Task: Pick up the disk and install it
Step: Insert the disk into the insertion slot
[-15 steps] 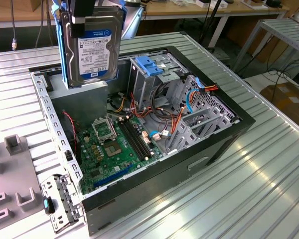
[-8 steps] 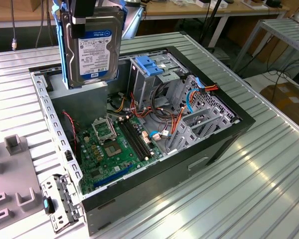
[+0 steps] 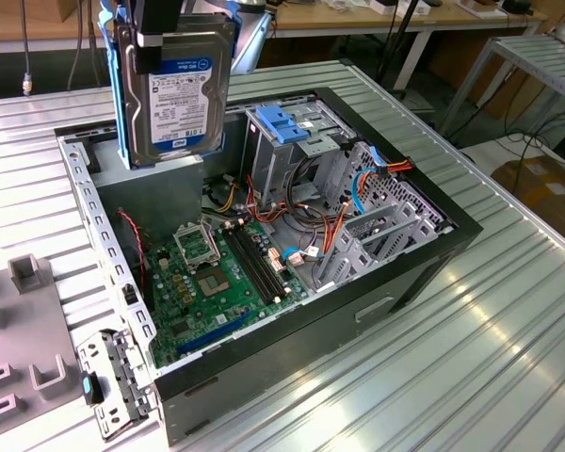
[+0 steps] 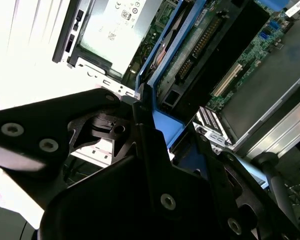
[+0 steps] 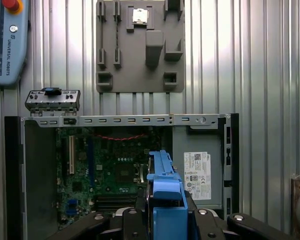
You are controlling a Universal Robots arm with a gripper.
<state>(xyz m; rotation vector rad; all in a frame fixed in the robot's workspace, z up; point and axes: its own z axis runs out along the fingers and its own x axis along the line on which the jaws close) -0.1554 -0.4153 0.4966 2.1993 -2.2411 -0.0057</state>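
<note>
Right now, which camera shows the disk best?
The exterior view: the disk hangs upright above the open case, label and blue rails facing the camera. Both wrist views see it edge-on, mostly a blue rail.

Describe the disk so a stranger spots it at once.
Find the open computer case on the ribbed table. Above its far corner, at the exterior view's left, the gripper holds the disk upright. Its white label with a blue band sets it apart from the plain light-blue bracket nearby.
</note>
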